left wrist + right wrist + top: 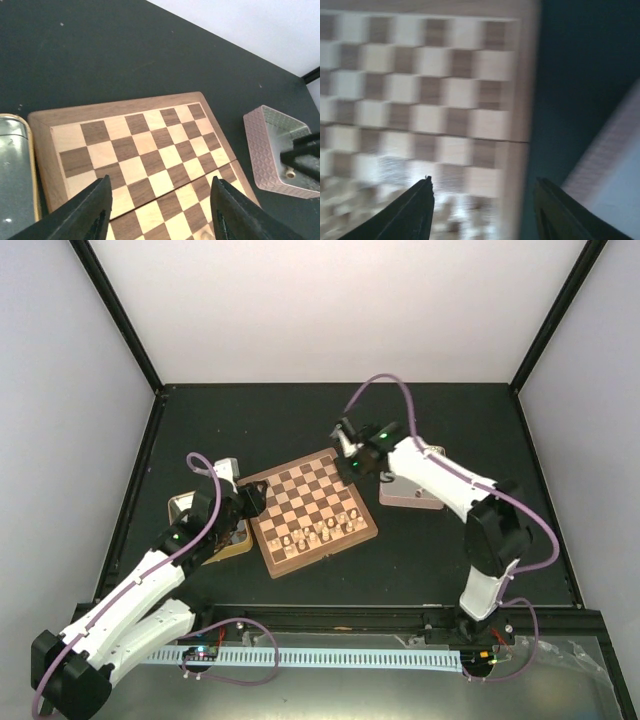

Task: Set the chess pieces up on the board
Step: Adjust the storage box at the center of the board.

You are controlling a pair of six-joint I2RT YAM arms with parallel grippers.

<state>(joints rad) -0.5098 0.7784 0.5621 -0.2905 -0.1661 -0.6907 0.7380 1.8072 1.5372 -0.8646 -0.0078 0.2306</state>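
The dark desk point(300, 420) carried the board point(310, 485) at its middle, set askew. The left claw point(161, 182) hung open and empty over the board's left edge. The right claw point(485, 180) stood open and empty by its far right edge. The chess pieces point(322, 531) stood in the board's near rows.

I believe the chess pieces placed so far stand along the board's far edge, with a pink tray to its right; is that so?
Not quite: the top view shows the chess pieces along the near edge of the board; the pink tray is to its right.
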